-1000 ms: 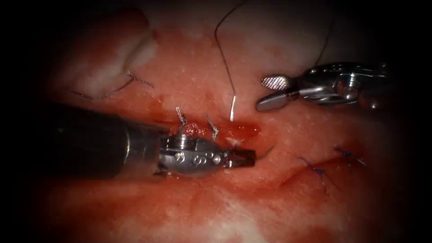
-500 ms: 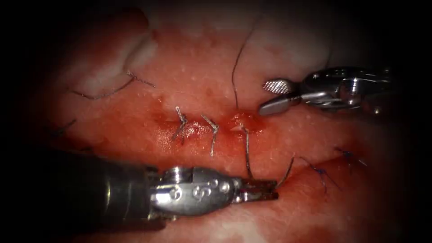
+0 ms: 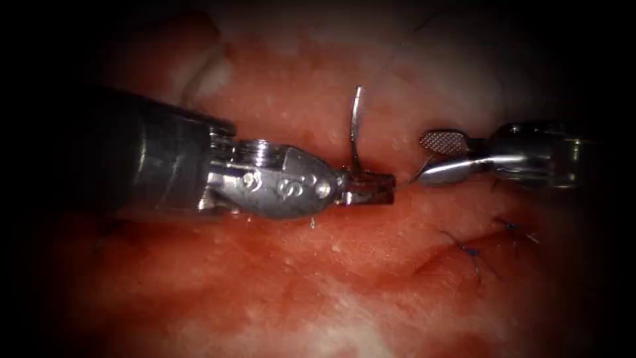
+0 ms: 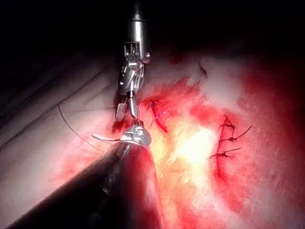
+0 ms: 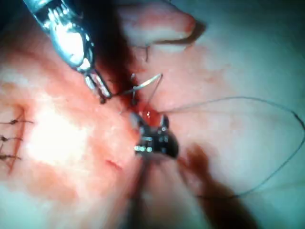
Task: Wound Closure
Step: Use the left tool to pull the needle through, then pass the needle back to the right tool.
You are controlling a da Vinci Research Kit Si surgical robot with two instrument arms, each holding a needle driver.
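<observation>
Endoscope view: my left tool (image 3: 379, 189) grips the needle (image 3: 356, 129) near its middle, clear of the tissue (image 3: 318, 265), its tail curving upward. My right tool (image 3: 437, 158) gapes wide just beside the needle's tip, holding nothing.

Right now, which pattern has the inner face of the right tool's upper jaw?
A fine cross-hatched grid on the right tool, silver metal; the endoscope view shows it best.

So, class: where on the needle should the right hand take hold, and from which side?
Probably on the curved body of the needle, just above the left hand that holds it, coming from the picture's right. That stretch stands free of the tissue, while the point sticking out toward the open right hand is short and fine.
</observation>
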